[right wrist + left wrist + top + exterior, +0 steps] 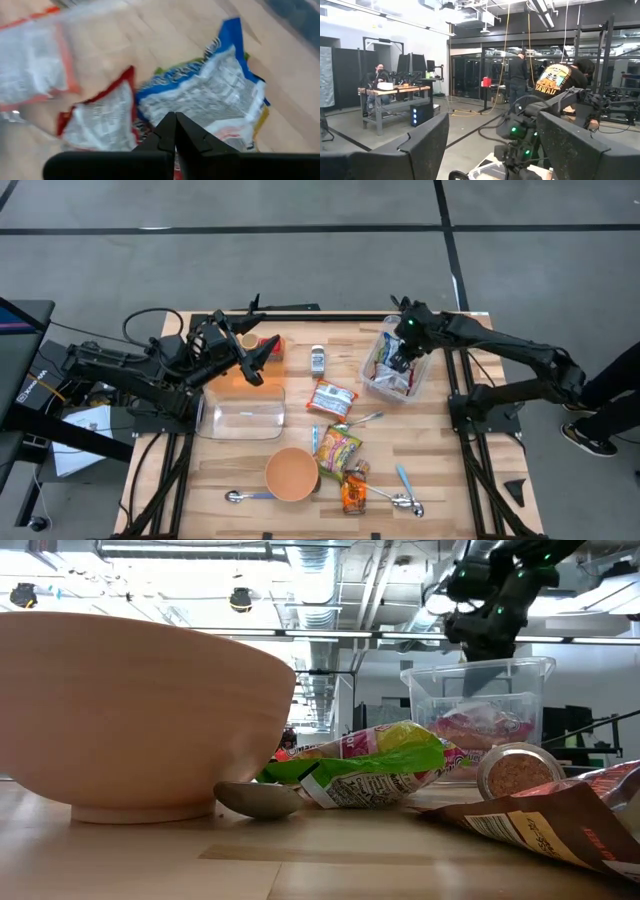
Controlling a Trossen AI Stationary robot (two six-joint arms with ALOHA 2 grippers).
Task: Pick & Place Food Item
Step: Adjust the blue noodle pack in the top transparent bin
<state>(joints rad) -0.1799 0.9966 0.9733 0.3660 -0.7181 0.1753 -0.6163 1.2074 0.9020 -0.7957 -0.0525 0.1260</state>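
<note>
I have the right gripper (400, 362) down inside the clear bin (420, 385) at the far right of the table, because that bin is where the snack packets sit. In the right wrist view its two fingers (175, 132) are pressed together tip to tip over the blue-edged packet (220, 95), with a red-edged packet (97, 125) just beside it. I cannot tell whether any wrapper is pinched between the tips; it looks to me like a try at nipping a fold of film, which is the only way to lift something this flat and slippery.

The right arm reaches in from the right edge, stretched across toward the bin with its wrist bent down so the fingers point into the packets.

The left gripper (262, 363) waits at the far left, above the clear container (240, 412), fingers (427, 145) spread and holding nothing; the left arm is raised high, pointing toward the table's middle.

Other food lies loose in the middle of the table: a red and white packet (332, 397), a green packet (338, 448) and an orange packet (353, 492), near the wooden bowl (292, 473). I judge the pick is under way and the placing not yet begun.
</note>
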